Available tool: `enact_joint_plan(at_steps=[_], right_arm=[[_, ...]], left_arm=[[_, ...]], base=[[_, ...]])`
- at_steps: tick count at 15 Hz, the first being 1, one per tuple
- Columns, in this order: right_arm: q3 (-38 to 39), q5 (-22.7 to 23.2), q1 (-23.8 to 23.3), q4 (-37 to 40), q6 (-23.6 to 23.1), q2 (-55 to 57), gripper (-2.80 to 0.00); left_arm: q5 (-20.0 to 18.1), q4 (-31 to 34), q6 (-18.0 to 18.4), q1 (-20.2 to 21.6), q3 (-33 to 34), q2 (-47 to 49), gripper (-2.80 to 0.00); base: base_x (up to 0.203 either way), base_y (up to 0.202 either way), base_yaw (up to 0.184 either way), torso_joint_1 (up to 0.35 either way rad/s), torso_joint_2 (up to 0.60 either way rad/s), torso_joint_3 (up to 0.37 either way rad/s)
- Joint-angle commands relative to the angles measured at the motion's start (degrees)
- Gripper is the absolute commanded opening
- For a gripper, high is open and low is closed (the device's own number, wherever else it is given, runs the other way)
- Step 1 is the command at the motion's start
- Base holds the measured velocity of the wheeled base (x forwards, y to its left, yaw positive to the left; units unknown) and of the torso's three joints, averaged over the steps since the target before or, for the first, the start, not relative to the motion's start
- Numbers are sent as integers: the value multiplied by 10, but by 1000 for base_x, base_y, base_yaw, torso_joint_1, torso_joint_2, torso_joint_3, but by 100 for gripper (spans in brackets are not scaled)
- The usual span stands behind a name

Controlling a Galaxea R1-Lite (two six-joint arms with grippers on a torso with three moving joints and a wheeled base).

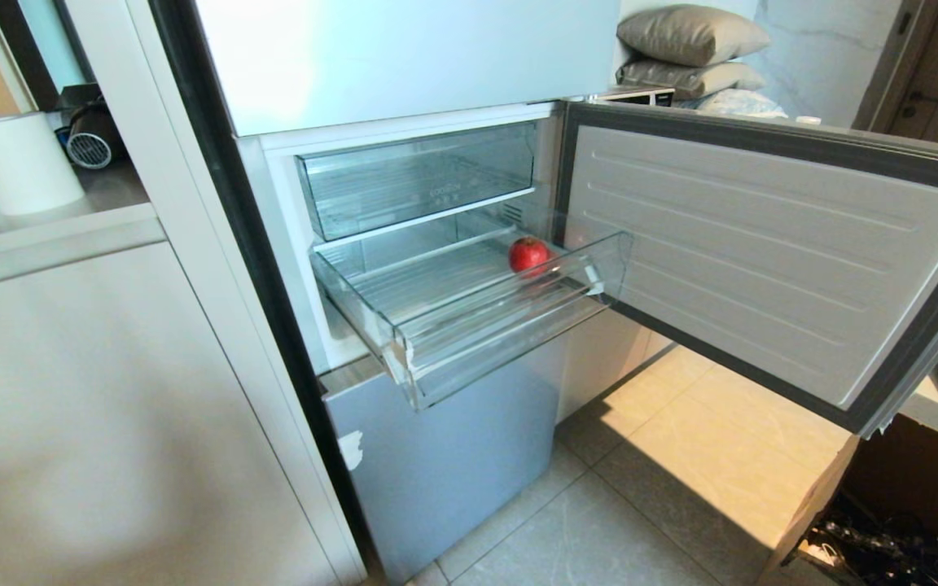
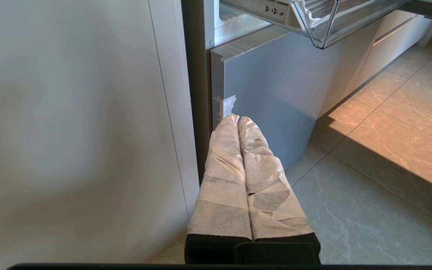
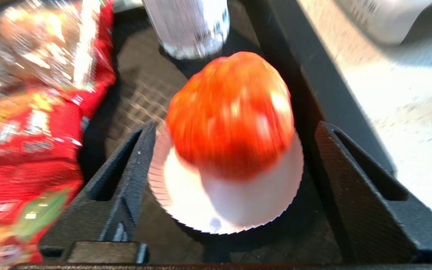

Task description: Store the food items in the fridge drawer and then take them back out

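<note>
Right gripper (image 3: 231,165), jaws spread, straddles a glossy red fruit (image 3: 231,112) on a white paper cup; a skewed closing could topple it.

Left gripper (image 2: 238,120): jaws pressed together, idle.

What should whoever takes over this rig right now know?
Right gripper: open, fingers either side of a red fruit on a white paper plate in a black tray, not gripping.
Left gripper: shut, parked low by the fridge base.
Other fruit lies in the pulled-out drawer.
Left to do cannot be judged from the views alone.
</note>
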Motion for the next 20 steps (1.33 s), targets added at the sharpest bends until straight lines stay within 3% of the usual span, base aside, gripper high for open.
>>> enact_joint_plan(at_steps=[1, 5, 6, 11, 15, 17, 18, 20], right_arm=[[7, 0, -1, -2, 1, -28, 0], [53, 1, -2, -2, 1, -105, 0], [68, 1, -2, -3, 1, -125, -280], [153, 6, -1, -3, 1, -258, -280], [282, 65, 23, -2, -3, -452, -280], [363, 71, 76, -1, -4, -566, -280], [402, 61, 123, 0, -5, -623, -280], [457, 8, 273, 7, -8, -706, -280]], left_arm=[[0, 0, 0, 0, 1, 0, -280], [0, 0, 0, 0, 1, 0, -280], [0, 0, 0, 0, 1, 0, -280], [0, 0, 0, 0, 1, 0, -280], [0, 0, 0, 0, 1, 0, -280], [0, 0, 0, 0, 1, 0, -280], [0, 0, 0, 0, 1, 0, -280], [0, -1, 0, 0, 1, 0, -280]], base=[[0, 0, 0, 0, 0, 0], [0, 0, 0, 0, 0, 0], [0, 0, 0, 0, 0, 0], [0, 0, 0, 0, 0, 0], [0, 0, 0, 0, 0, 0], [0, 0, 0, 0, 0, 0], [0, 0, 0, 0, 0, 0], [0, 0, 0, 0, 0, 0]])
